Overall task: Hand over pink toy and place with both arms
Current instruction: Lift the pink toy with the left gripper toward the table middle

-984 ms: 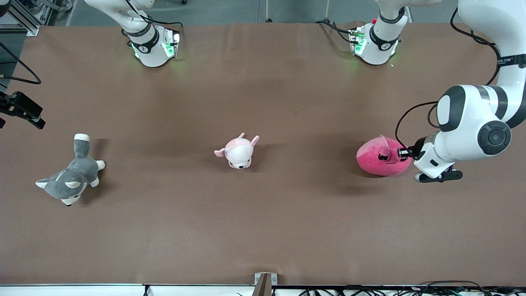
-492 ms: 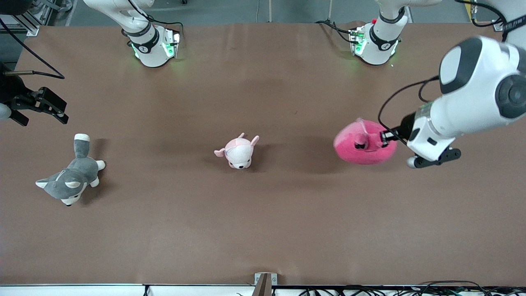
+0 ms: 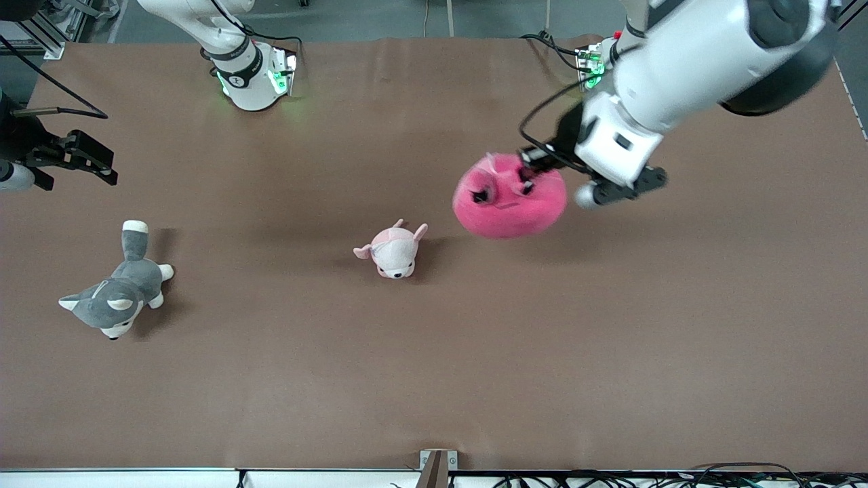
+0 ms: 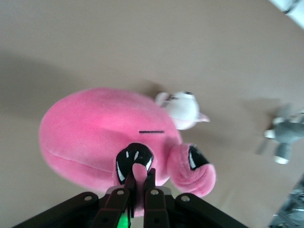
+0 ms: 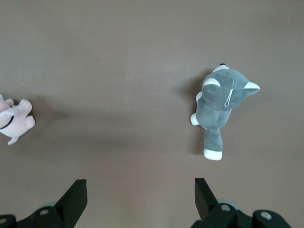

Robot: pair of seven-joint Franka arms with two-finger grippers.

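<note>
Lifted clear of the table [image 3: 434,379] a sec ago, the pink toy [image 3: 510,196] has swung up & in from the left arm's end toward the middle; it now hangs in the air over the brown surface near the small pale pink-and-white plush [image 3: 393,251], a bit toward the left arm's end from it. The left gripper [image 3: 525,177] grips it w/ jaws pinched nearly together on a small flap next to one dark eye, as the left wrist view shows [image 4: 137,183]; the toy's round body [image 4: 104,135] sags below the fingers. The left arm's big white forearm crosses the view from its base at the table's robot edge.

The right gripper [image 3: 74,159] has crept slightly inward since the earlier frames and hovers over the table edge at the right arm's end, jaws spread wide & holding nothing; in the right wrist view both fingers [image 5: 76,197] stand well apart over bare tabletop.

Grey-and-white husky plush [image 3: 116,291] lies on its side at the right arm's end, unmoved; seen also from the right wrist cam [image 5: 219,107]. Pale pink plush also unmoved, mid-table.
</note>
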